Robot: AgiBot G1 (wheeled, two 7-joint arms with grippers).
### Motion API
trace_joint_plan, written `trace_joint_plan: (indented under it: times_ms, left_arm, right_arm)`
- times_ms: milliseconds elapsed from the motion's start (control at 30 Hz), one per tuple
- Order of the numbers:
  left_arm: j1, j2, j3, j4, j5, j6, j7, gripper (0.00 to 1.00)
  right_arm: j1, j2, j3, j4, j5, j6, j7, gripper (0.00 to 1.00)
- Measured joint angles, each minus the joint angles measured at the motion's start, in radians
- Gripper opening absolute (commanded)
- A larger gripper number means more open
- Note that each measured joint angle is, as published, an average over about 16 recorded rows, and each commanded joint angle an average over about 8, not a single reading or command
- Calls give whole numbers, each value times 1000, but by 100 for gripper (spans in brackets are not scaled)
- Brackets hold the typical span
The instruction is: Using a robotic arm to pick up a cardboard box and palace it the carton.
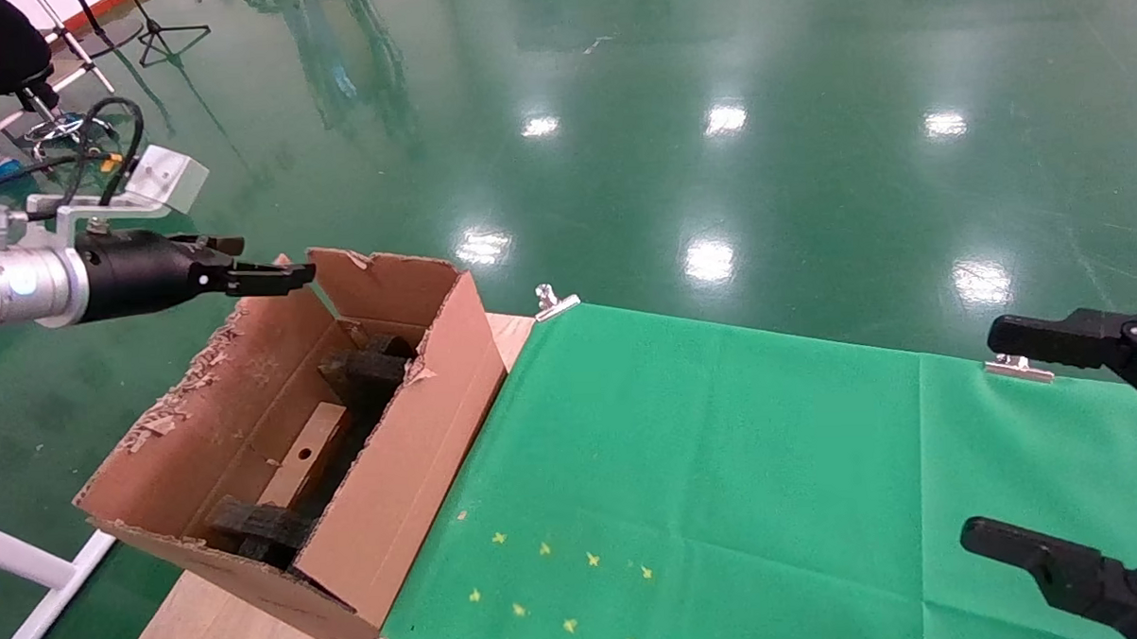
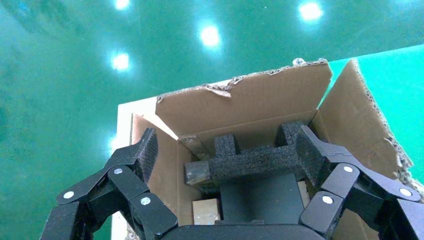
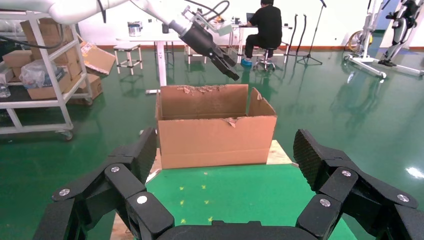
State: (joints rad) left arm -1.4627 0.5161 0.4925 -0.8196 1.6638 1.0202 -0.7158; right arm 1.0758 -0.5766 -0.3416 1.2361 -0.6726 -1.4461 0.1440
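Note:
The carton (image 1: pixel 385 477) stands open on the table's left end, with black foam blocks (image 1: pixel 374 369) inside. The slim cardboard box (image 1: pixel 301 458) lies flat in it between the foam blocks, round hole facing up. My left gripper (image 1: pixel 260 273), on the white arm, is open and empty. It hovers above the carton's far-left flap. In the left wrist view (image 2: pixel 226 150) it looks down into the carton (image 2: pixel 250 107) at the foam (image 2: pixel 250 165) and a bit of the box (image 2: pixel 206 210). My right gripper (image 1: pixel 984 435) is open and empty over the table's right side.
A green cloth (image 1: pixel 725 465) covers the table, held by metal clips (image 1: pixel 554 303), with small yellow marks (image 1: pixel 559 585) near the front. A white frame (image 1: pixel 29 565) stands low left. The right wrist view shows the carton (image 3: pixel 215 135), a shelf (image 3: pixel 40 75) and a seated person (image 3: pixel 262 25).

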Motion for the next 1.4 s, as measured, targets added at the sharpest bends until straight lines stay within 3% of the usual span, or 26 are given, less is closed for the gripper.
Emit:
trace_joint_plan:
  times_ms: [1400]
  left_arm:
    - [280, 69, -154, -335, -673, 343, 381, 100]
  right_arm:
    - [0, 0, 0, 0, 0, 0, 0, 100]
